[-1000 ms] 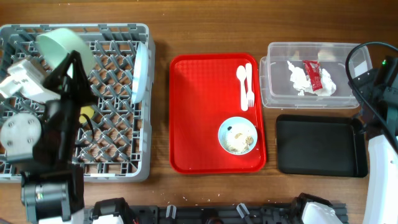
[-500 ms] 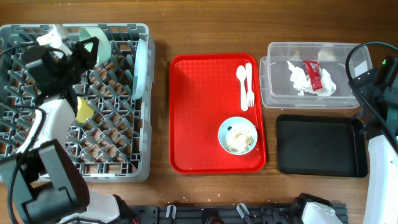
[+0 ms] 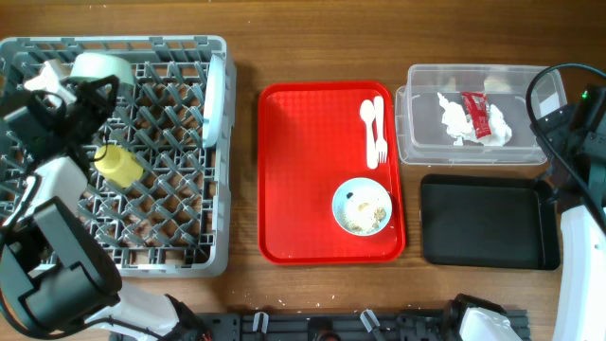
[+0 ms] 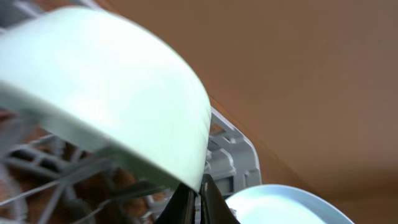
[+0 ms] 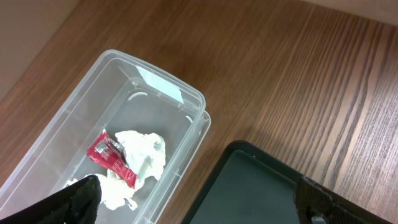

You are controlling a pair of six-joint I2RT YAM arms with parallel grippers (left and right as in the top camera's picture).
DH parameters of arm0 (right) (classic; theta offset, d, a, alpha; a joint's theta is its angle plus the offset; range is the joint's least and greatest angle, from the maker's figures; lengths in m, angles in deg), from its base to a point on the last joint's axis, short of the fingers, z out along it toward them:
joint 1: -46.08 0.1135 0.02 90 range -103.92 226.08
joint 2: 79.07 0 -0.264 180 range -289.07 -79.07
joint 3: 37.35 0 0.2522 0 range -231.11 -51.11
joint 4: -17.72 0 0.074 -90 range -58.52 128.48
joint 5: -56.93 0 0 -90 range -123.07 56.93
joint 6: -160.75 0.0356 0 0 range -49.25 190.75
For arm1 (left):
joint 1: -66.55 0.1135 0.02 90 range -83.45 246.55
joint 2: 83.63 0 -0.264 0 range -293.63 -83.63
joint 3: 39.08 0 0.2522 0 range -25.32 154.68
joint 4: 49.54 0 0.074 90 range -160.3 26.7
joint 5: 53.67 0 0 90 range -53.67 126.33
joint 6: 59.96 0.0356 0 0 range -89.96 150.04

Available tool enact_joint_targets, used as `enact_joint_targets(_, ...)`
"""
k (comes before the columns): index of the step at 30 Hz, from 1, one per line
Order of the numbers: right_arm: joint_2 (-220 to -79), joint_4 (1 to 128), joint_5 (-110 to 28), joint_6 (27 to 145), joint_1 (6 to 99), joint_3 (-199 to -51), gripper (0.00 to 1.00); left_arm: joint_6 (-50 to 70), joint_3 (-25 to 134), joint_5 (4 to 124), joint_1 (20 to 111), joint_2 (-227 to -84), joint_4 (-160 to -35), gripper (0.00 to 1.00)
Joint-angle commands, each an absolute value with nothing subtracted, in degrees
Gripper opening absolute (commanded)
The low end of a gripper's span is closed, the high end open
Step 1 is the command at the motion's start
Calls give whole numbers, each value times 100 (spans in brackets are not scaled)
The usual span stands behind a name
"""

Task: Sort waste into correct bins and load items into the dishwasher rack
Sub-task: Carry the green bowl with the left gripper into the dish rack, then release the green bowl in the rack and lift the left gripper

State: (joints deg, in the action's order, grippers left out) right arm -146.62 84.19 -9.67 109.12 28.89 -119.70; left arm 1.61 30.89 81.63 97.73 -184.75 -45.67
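My left gripper [image 4: 198, 198] is shut on the rim of a pale green bowl [image 4: 112, 93], holding it tilted over the far left corner of the grey dishwasher rack [image 3: 114, 268]. In the overhead view that bowl [image 3: 104, 68] sits above the pegs. A yellow cup [image 3: 116, 164] lies in the rack, and a pale blue plate [image 3: 216, 99] stands on edge at its right side. A second bowl [image 3: 362, 206] with rice scraps rests on the red tray [image 3: 303, 170], beside a white spoon [image 3: 367, 118] and fork [image 3: 380, 128]. My right gripper [image 5: 202, 202] hangs open and empty.
The clear tub [image 3: 421, 142] at the far right holds a crumpled napkin [image 3: 457, 121] and a red sauce packet [image 3: 476, 114]. A black tray [image 3: 488, 223] lies just in front of it. My right arm [image 3: 578, 123] stands over the table's right edge.
The left arm has swung back toward the rack's far left corner, still gripping the bowl. The yellow cup has come into full view. The right arm has not moved.
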Motion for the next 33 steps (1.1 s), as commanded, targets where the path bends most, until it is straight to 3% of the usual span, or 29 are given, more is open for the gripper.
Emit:
enact_joint_targets(1,-14675,8406,-959,10980,2869,-11962,100,-448,3063,8209,10057,-18541,-4552,20)
enact_joint_targets(2,-14675,8406,-959,10978,2869,-11962,100,-525,3063,8270,10114,-18539,-4552,29)
enact_joint_targets(5,-14675,8406,-959,10980,2869,-11962,100,-698,3063,8683,10295,-18478,-4554,93)
enact_joint_targets(6,-14675,8406,-959,10980,2869,-11962,100,-866,3063,8842,10365,-18445,-4554,100)
enact_joint_targets(9,-14675,8406,-959,10978,2869,-11962,100,-1078,3063,9310,10544,-18215,-4558,100)
enact_joint_targets(10,-14675,8406,-959,10978,2869,-11962,100,-1076,3063,9398,10555,-18069,-4558,94)
enact_joint_targets(11,-14675,8406,-959,10978,2869,-11962,100,-1076,3063,9402,10551,-17940,-4558,60)
enact_joint_targets(12,-14675,8406,-959,10978,2869,-11962,100,-1076,3063,9376,10479,-17708,-4547,12)
enact_joint_targets(13,-14675,8404,-959,10978,2869,-11962,100,-1074,3063,9240,10380,-17568,-4525,4)
enact_joint_targets(15,-14675,8406,-959,10976,2869,-11962,100,-1010,3063,8722,10116,-17459,-4421,4)
enact_joint_targets(17,-14675,8406,-959,10978,2869,-11962,100,78,3063,7887,9696,-17461,-4515,4)
enact_joint_targets(22,-14675,8406,-959,10978,2869,-11962,99,1962,3063,4150,8752,-17525,-4860,4)
enact_joint_targets(24,-14675,8406,-959,10978,2869,-11962,100,2480,3063,3925,8625,-17726,-4777,11)
enact_joint_targets(33,-14675,8406,-959,10978,2869,-11962,100,2835,3063,3879,8684,-18305,-5172,6)
